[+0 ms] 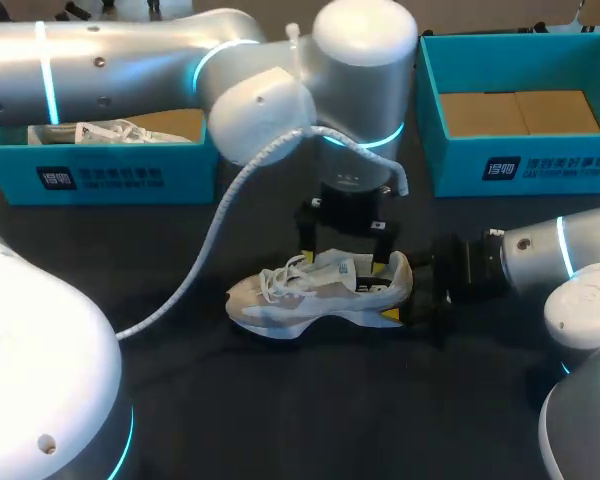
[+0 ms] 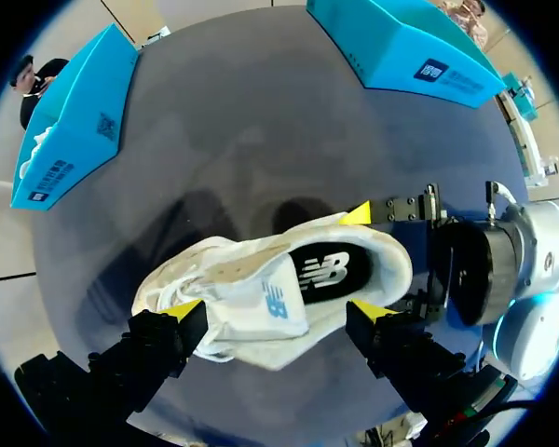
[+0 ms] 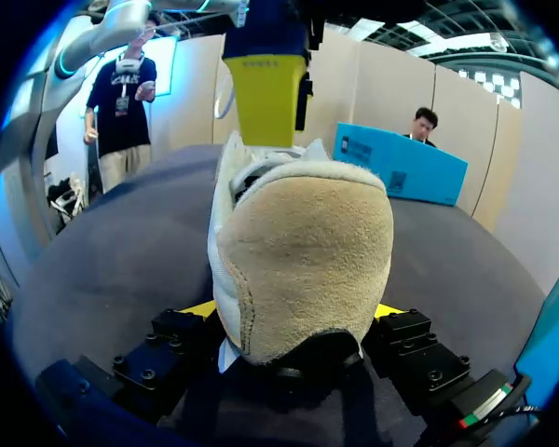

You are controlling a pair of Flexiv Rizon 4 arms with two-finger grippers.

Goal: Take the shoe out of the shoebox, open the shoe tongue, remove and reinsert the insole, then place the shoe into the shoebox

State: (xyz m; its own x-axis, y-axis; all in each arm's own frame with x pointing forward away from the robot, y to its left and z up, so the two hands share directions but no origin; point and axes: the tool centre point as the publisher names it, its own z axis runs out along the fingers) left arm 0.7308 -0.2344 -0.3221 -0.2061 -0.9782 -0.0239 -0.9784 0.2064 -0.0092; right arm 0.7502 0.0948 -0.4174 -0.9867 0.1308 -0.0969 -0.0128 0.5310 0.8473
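While right arm (image 1: 570, 250) lies low, jaws pinching shoe (image 1: 310, 295) heel | left arm (image 1: 360, 60) upright above shoe, jaws spread

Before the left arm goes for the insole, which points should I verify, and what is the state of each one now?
1. Shoe standing upright on the table: ok.
2. Right gripper shut on the heel, one finger at each side: ok.
3. Left gripper open above the shoe: ok.
4. Tongue folded forward, off the insole: ok.
5. Insole lying inside the shoe, in view: ok.
6. Left gripper's fingers free of the shoe's sides: cannot tell.
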